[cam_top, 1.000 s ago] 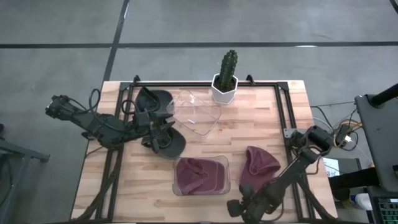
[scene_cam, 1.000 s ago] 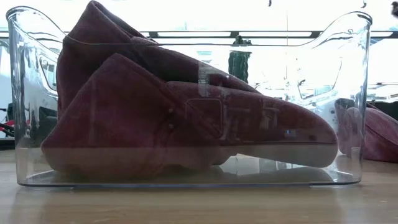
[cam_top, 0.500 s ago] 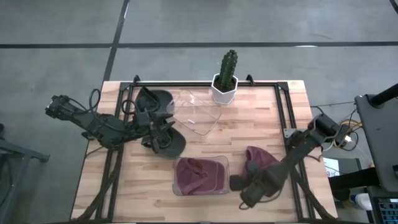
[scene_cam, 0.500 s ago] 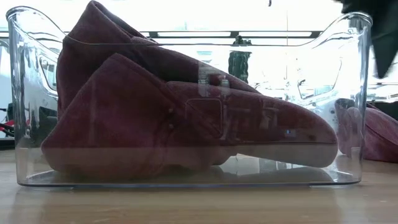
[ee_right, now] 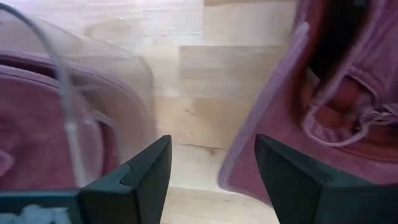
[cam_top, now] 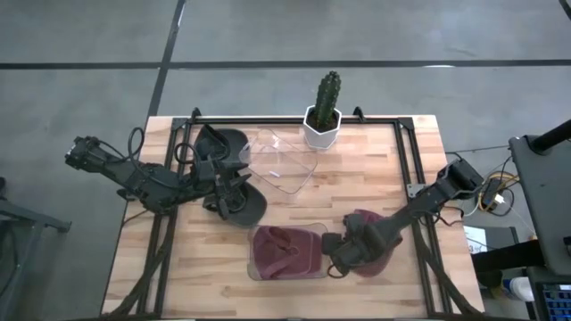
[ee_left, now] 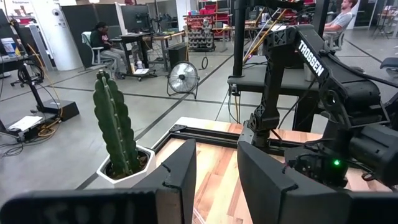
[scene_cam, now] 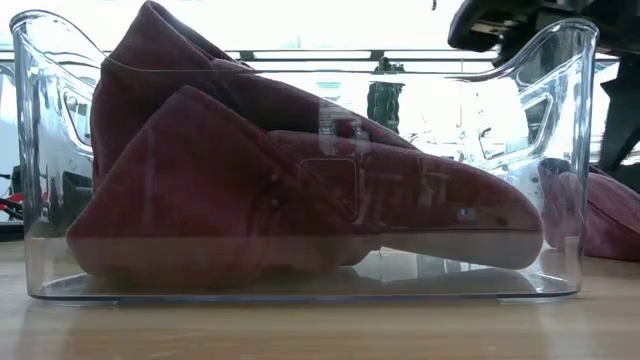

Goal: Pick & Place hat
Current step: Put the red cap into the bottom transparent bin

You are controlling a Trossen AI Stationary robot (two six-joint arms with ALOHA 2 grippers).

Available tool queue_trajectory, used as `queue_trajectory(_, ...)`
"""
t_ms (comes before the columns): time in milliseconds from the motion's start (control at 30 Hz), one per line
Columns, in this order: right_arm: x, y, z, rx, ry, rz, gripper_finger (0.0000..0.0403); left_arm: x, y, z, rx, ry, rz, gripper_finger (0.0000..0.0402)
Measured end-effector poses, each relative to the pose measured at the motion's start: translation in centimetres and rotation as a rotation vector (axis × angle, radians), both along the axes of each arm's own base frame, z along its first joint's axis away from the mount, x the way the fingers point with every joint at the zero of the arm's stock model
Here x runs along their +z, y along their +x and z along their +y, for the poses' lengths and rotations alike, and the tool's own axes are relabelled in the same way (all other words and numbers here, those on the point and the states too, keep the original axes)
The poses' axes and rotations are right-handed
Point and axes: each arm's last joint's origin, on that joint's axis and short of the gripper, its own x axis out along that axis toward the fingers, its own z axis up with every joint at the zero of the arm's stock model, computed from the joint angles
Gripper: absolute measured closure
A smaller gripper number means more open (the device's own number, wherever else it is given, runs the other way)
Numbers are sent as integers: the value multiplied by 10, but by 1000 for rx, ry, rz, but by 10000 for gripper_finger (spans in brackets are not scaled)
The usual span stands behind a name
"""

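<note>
A maroon hat (cam_top: 376, 230) lies flat on the table, to the right of a clear bin (cam_top: 287, 252) that holds another maroon hat (scene_cam: 280, 190). My right gripper (cam_top: 335, 256) hovers open over the gap between the bin and the loose hat. In the right wrist view its fingers straddle bare wood, with the bin wall (ee_right: 74, 124) on one side and the loose hat's brim (ee_right: 273, 118) on the other. In the low view the loose hat (scene_cam: 612, 218) shows behind the bin. My left gripper (cam_top: 234, 185) waits open at the table's left, by a dark hat (cam_top: 243, 205).
A potted cactus (cam_top: 323, 111) stands at the far edge, with an empty clear container (cam_top: 285, 162) in front of it. A second dark hat (cam_top: 223, 143) lies at the far left. The black frame rail (cam_top: 412, 169) runs along the right side. Bare wood lies near the bin's left.
My right gripper has swung from the table's near edge toward the far side and slightly left, stopping beside the loose maroon hat and the bin. Its arm has come into the low view's upper right. The hats and the bin have stayed put.
</note>
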Motion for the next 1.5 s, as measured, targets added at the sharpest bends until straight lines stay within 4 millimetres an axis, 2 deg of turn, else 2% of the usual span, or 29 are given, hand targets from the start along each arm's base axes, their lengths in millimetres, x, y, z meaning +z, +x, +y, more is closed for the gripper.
queue_trajectory(533,-17,-5,-11,-28,32,88,179,0,0,0,-1,13,5,291)
queue_trajectory(667,-20,-7,-12,-12,92,143,184,0,0,0,-2,24,10,291)
queue_trajectory(800,-24,-11,-11,13,130,184,227,0,0,0,-1,25,10,291)
queue_trajectory(1000,-24,-10,-10,106,169,197,372,0,0,0,-1,26,10,291)
queue_trajectory(1200,-15,-7,-7,191,197,202,390,0,0,0,0,26,10,291)
queue_trajectory(1300,-2,-5,-5,256,187,205,391,0,0,0,0,26,10,291)
queue_trajectory(1500,28,-12,-10,330,101,342,392,0,0,0,0,26,10,291)
